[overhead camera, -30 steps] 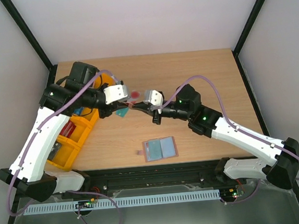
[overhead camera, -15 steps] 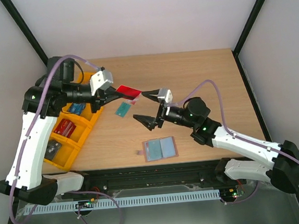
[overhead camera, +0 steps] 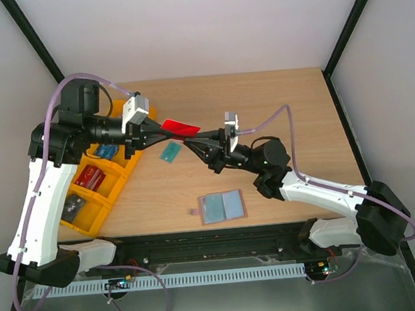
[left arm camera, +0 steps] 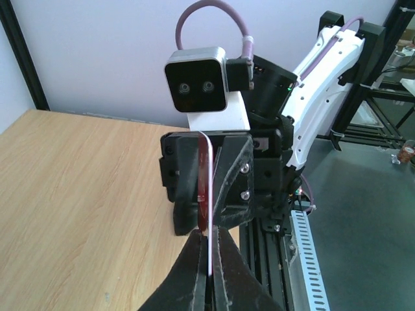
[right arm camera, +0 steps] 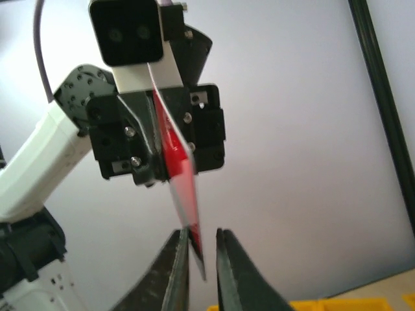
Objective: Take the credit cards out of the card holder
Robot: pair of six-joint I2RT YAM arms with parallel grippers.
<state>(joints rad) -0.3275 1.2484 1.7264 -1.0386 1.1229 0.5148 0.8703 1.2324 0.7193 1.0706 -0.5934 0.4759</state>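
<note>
My left gripper (overhead camera: 163,131) is shut on one end of a red and white credit card (overhead camera: 180,127) and holds it in the air above the table. In the left wrist view the card (left arm camera: 206,181) stands edge-on between the shut fingers of the gripper (left arm camera: 211,245). My right gripper (overhead camera: 195,142) faces it, jaws slightly apart around the card's free end (right arm camera: 180,159); one finger touches the card and the other stands off, as the gripper (right arm camera: 201,237) shows in the right wrist view. The teal-green card (overhead camera: 169,153) lies on the table. The card holder (overhead camera: 222,206) lies open near the front edge.
An orange plastic bin (overhead camera: 118,169) with several compartments holding small items stands at the left, under my left arm. The table's wooden top (overhead camera: 290,104) runs to black frame posts at the back corners.
My right gripper has risen slightly, turned toward the left gripper, opened its jaws and narrowed them again around the card's free end. The left gripper keeps hold of the card, now higher up.
</note>
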